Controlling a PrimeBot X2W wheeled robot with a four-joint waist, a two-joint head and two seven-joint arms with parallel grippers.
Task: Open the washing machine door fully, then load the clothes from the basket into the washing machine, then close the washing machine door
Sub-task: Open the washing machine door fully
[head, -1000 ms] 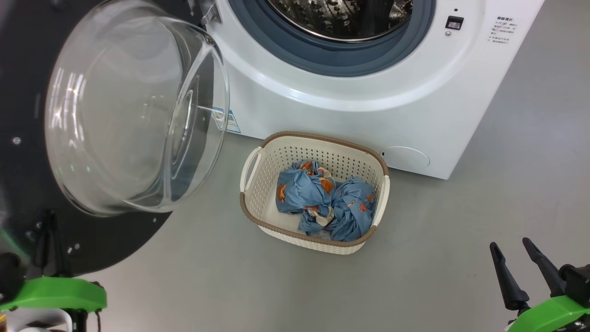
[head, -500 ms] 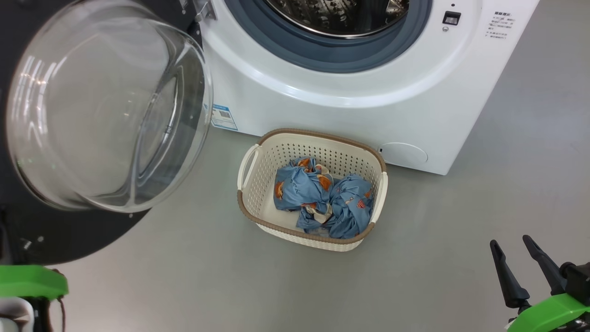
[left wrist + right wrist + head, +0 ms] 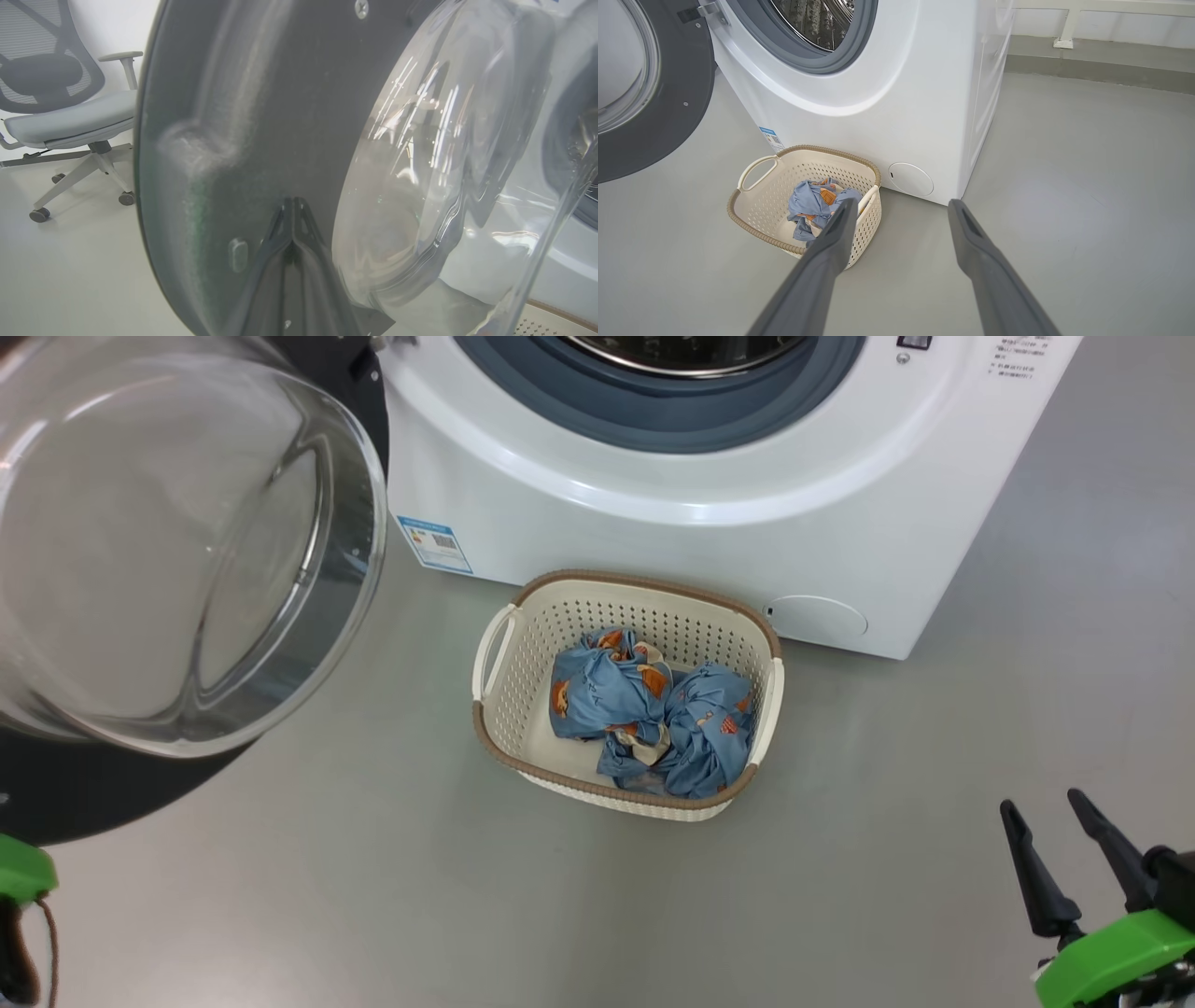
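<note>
The washing machine (image 3: 709, 537) stands open, its steel drum (image 3: 817, 23) in sight. The washing machine door (image 3: 168, 551) is swung out to the left, with the clear glass bowl toward me and the black rim (image 3: 84, 793) below it. My left gripper (image 3: 292, 201) is shut, its tips right at the door's dark inner face (image 3: 233, 116) beside the glass bowl (image 3: 420, 177). On the floor before the machine sits the basket (image 3: 644, 581) with the light blue clothes (image 3: 653, 709) bundled inside. My right gripper (image 3: 1041, 803) hangs open and empty at the lower right, well clear of the basket (image 3: 756, 224) and the clothes (image 3: 810, 205).
Grey floor (image 3: 887, 849) spreads around the basket and to the machine's right. A grey office chair (image 3: 60, 98) stands behind the door. A low wall ledge (image 3: 1087, 56) runs along the far side beyond the machine.
The door has swung wider to the left, uncovering the blue label sticker. My left arm's green mount has slid left with it. The head view has shifted a little; the right gripper stays put.
</note>
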